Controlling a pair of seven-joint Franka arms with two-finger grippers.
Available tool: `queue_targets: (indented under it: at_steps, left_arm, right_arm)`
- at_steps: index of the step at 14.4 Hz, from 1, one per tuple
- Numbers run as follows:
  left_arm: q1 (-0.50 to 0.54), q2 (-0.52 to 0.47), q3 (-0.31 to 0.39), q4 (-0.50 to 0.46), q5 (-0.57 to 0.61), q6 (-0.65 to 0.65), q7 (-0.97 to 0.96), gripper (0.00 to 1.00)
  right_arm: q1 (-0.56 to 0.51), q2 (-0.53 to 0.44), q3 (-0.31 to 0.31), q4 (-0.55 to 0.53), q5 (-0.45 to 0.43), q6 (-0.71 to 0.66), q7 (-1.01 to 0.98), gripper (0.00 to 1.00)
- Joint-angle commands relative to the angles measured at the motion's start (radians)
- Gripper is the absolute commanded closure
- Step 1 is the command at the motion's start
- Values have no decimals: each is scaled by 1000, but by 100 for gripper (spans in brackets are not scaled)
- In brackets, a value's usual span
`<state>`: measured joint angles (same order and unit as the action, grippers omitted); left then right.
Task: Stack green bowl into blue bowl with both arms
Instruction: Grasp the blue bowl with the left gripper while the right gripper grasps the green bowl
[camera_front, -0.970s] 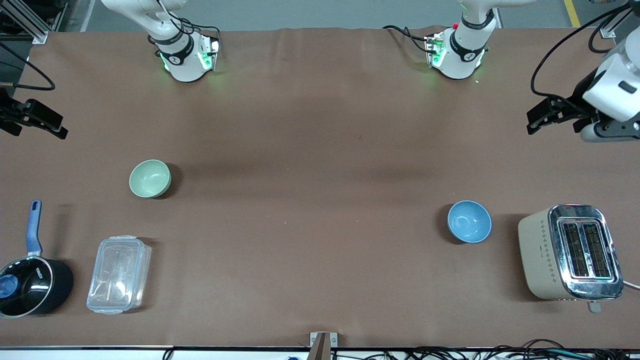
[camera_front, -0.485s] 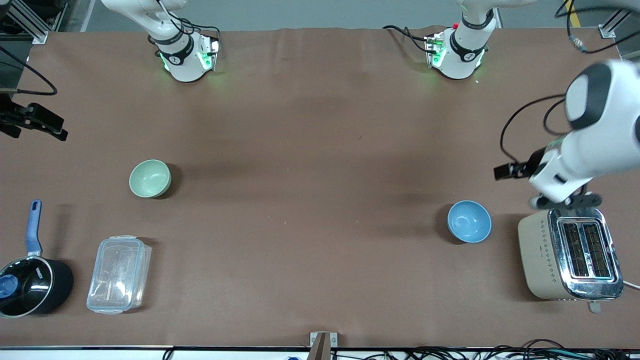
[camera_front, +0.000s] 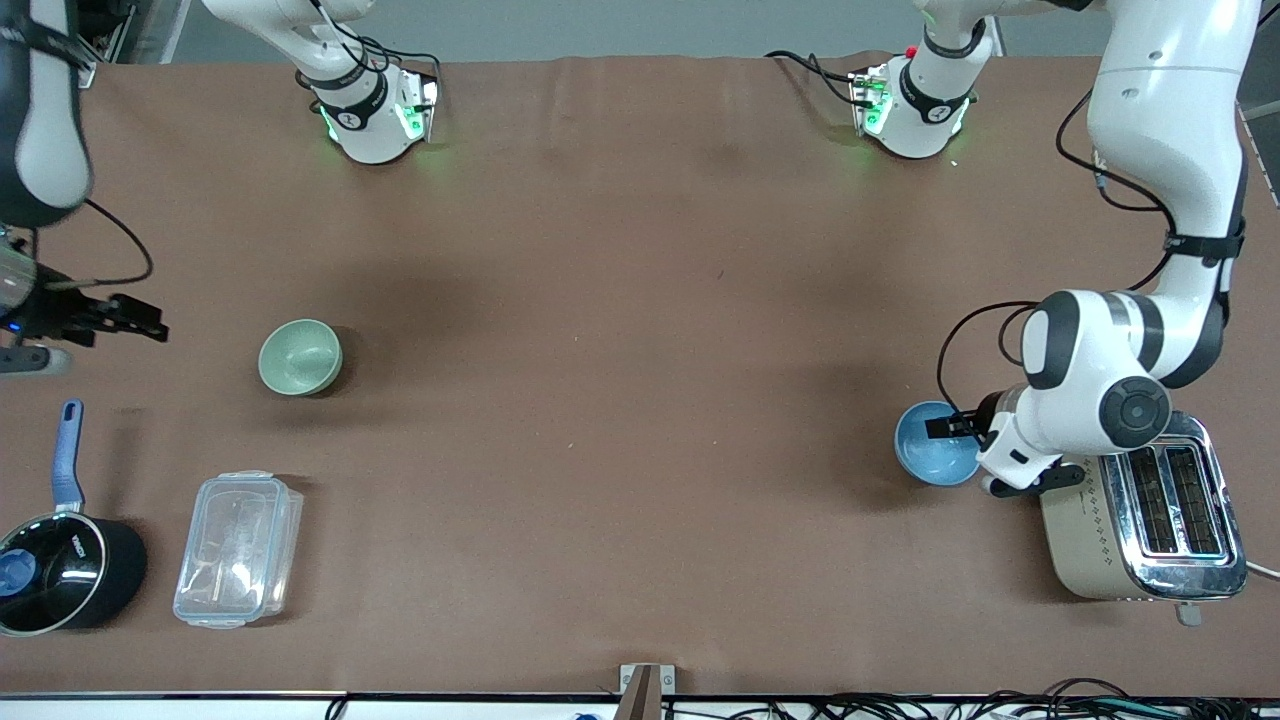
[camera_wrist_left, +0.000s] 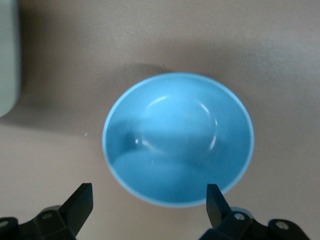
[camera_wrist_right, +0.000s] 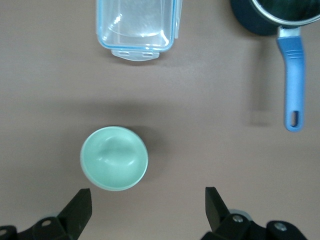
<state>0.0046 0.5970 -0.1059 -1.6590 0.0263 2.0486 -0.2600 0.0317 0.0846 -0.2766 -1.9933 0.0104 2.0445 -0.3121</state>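
Observation:
The green bowl (camera_front: 300, 356) sits upright on the brown table toward the right arm's end; it also shows in the right wrist view (camera_wrist_right: 114, 158). My right gripper (camera_front: 140, 322) (camera_wrist_right: 147, 197) hangs open and empty above bare table beside it, toward the table's end. The blue bowl (camera_front: 932, 450) (camera_wrist_left: 177, 139) sits upright next to the toaster. My left gripper (camera_front: 952, 427) (camera_wrist_left: 149, 197) is open and empty just above the blue bowl's rim, its fingers spread less wide than the bowl.
A beige toaster (camera_front: 1140, 510) stands beside the blue bowl, under the left arm's wrist. A clear plastic container (camera_front: 238, 548) and a black saucepan (camera_front: 60, 575) with a blue handle (camera_front: 68, 452) lie nearer the front camera than the green bowl.
The left arm has swung in from the table's end and come down over the blue bowl. The right gripper has moved a little toward the green bowl. Neither bowl has moved.

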Motion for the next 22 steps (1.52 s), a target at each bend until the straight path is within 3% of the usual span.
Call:
queue_targets:
  at_steps: [1, 5, 9, 11, 14, 15, 17, 18, 20, 22]
  left_arm:
    - [29, 26, 3, 12, 21, 44, -15, 0]
    - [44, 55, 5, 22, 23, 56, -1, 6]
    - [43, 75, 3, 22, 21, 82, -1, 37]
    - [43, 75, 3, 22, 21, 82, -16, 55]
    - [34, 89, 0, 53, 6, 82, -125, 92]
    - [26, 87, -3, 61, 7, 82, -163, 99]
    - [5, 78, -36, 74, -17, 71, -237, 100]
    - [5, 75, -73, 77, -50, 70, -287, 100]
    - [3, 72, -153, 90, -72, 70, -373, 100]
    - [-5, 73, -259, 91, -71, 70, -497, 100]
  right_arm:
    - [5, -46, 4, -259, 16, 260, -15, 0]
    - [13, 39, 7, -456, 17, 621, -15, 0]
    - [14, 161, 13, -481, 17, 764, -12, 4]
    - [14, 173, 14, -483, 20, 766, -5, 20]
    - [17, 179, 16, -483, 46, 757, -1, 48]
    - [25, 179, 16, -484, 59, 755, -1, 56]
    - [33, 179, 16, -483, 71, 747, 2, 79]
    - [36, 179, 16, -478, 107, 717, 2, 95]
    - [43, 178, 28, -461, 169, 651, 1, 100]
    - [44, 164, 28, -429, 169, 584, -5, 100]
